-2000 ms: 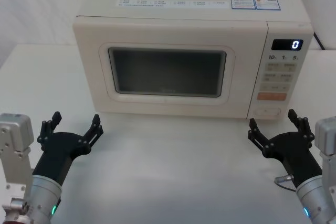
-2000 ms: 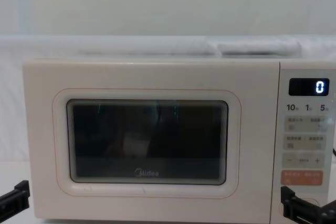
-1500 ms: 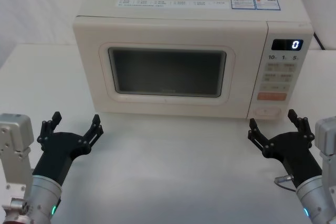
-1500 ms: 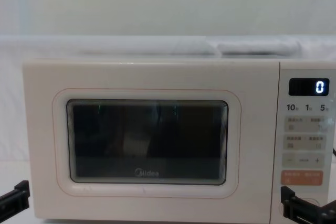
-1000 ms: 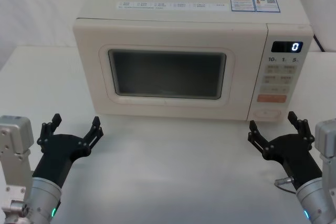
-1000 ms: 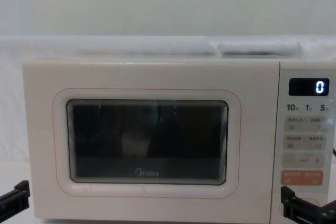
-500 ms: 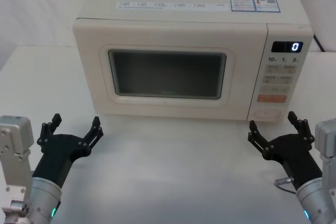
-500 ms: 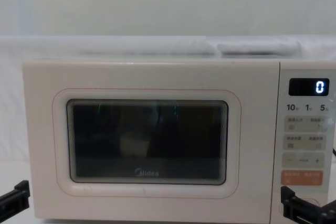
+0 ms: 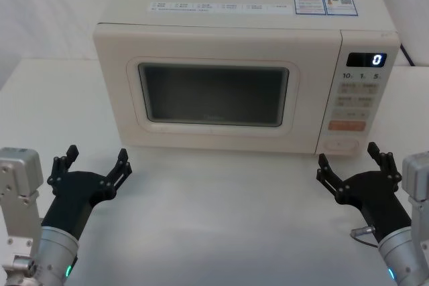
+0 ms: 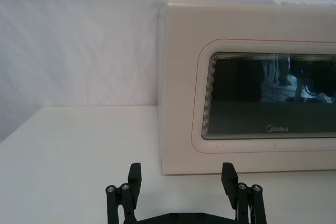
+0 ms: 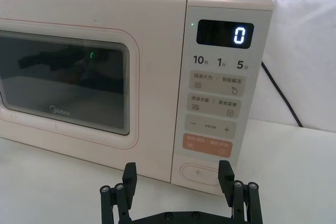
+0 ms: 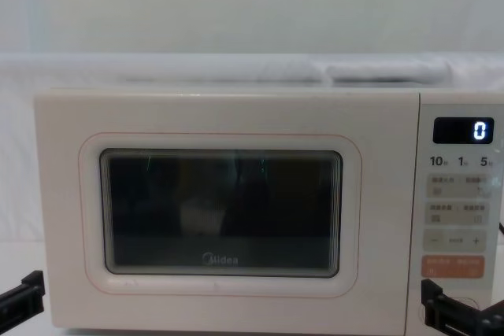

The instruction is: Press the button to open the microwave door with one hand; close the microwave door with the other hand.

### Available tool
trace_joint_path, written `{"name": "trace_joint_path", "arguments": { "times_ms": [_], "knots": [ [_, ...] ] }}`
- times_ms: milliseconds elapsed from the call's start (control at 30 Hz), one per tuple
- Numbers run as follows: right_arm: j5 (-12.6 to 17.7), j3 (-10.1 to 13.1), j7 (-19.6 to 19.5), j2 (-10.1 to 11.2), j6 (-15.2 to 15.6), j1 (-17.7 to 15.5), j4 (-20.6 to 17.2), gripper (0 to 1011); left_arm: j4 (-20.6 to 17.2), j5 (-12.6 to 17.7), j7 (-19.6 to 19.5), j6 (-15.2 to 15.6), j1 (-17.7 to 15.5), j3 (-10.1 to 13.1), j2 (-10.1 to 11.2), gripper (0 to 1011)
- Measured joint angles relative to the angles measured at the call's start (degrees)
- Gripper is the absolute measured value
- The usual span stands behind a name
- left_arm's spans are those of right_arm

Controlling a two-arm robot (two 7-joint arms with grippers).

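The cream-white microwave stands at the back of the white table, its door shut flush, with a dark glass window and a Midea logo. The wide oval button sits at the bottom of the control strip, under the orange key; it also shows in the right wrist view, button. My right gripper hovers open just in front of and below that button, apart from it. My left gripper is open over the table, in front of the door's left lower corner, door.
A black power cord runs down the wall right of the microwave. Bare white tabletop lies between the two grippers. The display reads 0.
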Motion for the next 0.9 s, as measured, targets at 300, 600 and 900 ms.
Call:
{"name": "trace_joint_path", "arguments": {
  "times_ms": [300,600,900],
  "knots": [
    [0.0,0.0,0.0,0.0,0.0,0.0,0.0,886,0.0,0.0,0.0,0.0,0.0,0.0,0.0,1001],
    [0.0,0.0,0.0,0.0,0.0,0.0,0.0,586,0.0,0.0,0.0,0.0,0.0,0.0,0.0,1001],
    [0.0,0.0,0.0,0.0,0.0,0.0,0.0,305,0.0,0.0,0.0,0.0,0.0,0.0,0.0,1001]
  ]
}}
